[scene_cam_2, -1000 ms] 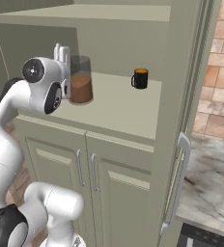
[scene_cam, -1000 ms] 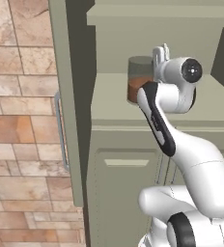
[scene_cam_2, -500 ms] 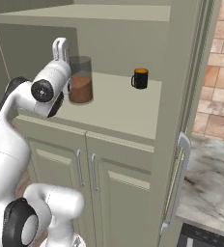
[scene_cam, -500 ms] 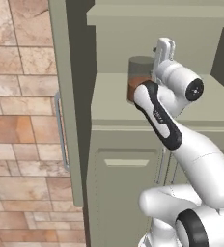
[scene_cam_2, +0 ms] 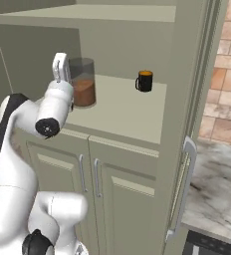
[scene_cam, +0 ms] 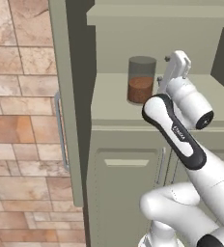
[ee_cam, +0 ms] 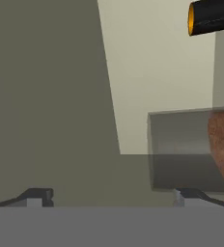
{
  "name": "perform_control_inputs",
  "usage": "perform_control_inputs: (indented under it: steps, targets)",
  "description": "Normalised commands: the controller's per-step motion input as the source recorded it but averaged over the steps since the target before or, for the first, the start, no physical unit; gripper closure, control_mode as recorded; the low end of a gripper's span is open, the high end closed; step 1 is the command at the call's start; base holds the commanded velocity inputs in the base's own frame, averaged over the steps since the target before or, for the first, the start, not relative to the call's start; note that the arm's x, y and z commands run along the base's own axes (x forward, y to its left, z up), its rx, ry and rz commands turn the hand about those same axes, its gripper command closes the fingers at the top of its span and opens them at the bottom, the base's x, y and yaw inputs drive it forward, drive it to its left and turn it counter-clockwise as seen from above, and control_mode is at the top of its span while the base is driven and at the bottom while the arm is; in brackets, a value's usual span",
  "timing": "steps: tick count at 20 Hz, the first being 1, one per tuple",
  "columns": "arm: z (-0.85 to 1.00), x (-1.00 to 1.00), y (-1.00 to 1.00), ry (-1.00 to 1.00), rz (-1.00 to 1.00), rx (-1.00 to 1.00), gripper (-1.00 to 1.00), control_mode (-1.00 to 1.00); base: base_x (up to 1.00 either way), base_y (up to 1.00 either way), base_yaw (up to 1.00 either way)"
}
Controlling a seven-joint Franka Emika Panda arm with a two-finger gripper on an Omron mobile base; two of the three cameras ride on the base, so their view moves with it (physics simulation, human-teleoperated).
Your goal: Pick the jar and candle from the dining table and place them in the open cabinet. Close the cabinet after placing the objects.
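Observation:
The jar (scene_cam: 141, 79), clear glass with a grey top and brown powder in its lower half, stands upright on the inner shelf (scene_cam: 115, 103) of the open sage-green cabinet (scene_cam_2: 187, 60). My gripper (scene_cam: 175, 62) hangs open just to the right of it, pointing up and touching nothing. From the right base view the gripper (scene_cam_2: 61, 67) sits just left of the jar (scene_cam_2: 82, 82). In the rolled hand view the jar (ee_cam: 191, 144) lies sideways by the right fingertip, outside the open gripper (ee_cam: 114, 195). The dining table is out of view.
The candle, a short black cylinder with an orange top (scene_cam_2: 145, 80), stands farther right on the shelf (scene_cam_2: 122, 112). The open left door (scene_cam: 64, 96) and right door (scene_cam_2: 194, 129) flank the opening. A marbled grey-white top (scene_cam_2: 217, 179) lies lower right, with brick wall (scene_cam: 17, 120) at the left.
The hand has drawn a little to the right, away from the jar, and the wrist has turned and dropped. The jar stays put on the shelf, and the jaws remain open.

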Motion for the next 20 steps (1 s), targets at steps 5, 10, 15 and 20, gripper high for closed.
perform_control_inputs:
  steps: [5,10,15,20]
  targets:
    - [0.61,-0.99,-0.16,0.14,0.0,0.01,-1.0,-1.0,0.0,0.0,0.0]
    - [0.92,-0.87,0.0,0.32,-0.01,-0.03,-1.0,-1.0,0.0,0.0,0.0]
    - [0.89,-0.74,0.0,0.5,-0.03,-0.14,-1.0,-1.0,0.0,0.0,0.0]
    - [0.32,-0.74,0.0,0.52,-0.05,-0.2,-1.0,-1.0,0.0,0.0,0.0]
